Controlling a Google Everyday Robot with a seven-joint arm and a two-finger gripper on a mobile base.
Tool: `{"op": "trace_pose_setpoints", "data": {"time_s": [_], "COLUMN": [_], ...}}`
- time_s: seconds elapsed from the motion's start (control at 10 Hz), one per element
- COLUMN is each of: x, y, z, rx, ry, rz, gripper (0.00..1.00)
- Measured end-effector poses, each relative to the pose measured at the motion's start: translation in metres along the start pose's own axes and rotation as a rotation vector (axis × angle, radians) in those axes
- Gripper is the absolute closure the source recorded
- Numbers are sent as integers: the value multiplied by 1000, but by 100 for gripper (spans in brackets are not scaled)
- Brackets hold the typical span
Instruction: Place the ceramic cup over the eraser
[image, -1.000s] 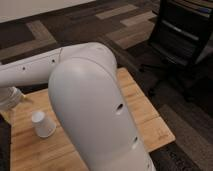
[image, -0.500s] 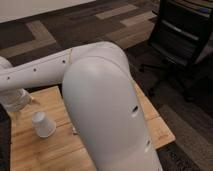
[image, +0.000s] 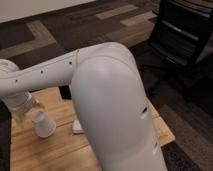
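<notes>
The ceramic cup (image: 43, 124) is plain white and stands on the wooden table (image: 60, 150) at the left, its narrower end up. Just left of it and slightly above, my gripper (image: 26, 111) hangs at the end of the white arm (image: 110, 100); it is open and close beside the cup, with nothing held. The eraser (image: 65, 92) is a small black block standing at the table's far edge, partly hidden behind the arm. The arm's big elbow covers the middle of the table.
A flat pale grey pad (image: 78, 126) lies on the table right of the cup, half under the arm. A black office chair (image: 182, 35) stands on the carpet at the right. The table's right edge (image: 167, 131) is near the arm.
The arm's elbow has swung further right and fills more of the view. The gripper has moved closer to the cup's left side. The cup has not moved.
</notes>
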Motion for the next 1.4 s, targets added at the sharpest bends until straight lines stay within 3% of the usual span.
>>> {"op": "trace_pose_setpoints", "data": {"time_s": [0.8,1.0,1.3,1.4], "x": [-1,-3,-1,0], "y": [-17,-17,-15,-15], "z": [24,26,27,27], "rx": [-17,-17,-18,-19], "ry": [26,26,35,39], "rz": [-37,-47,-51,-49], "gripper": [35,51,85,92]}}
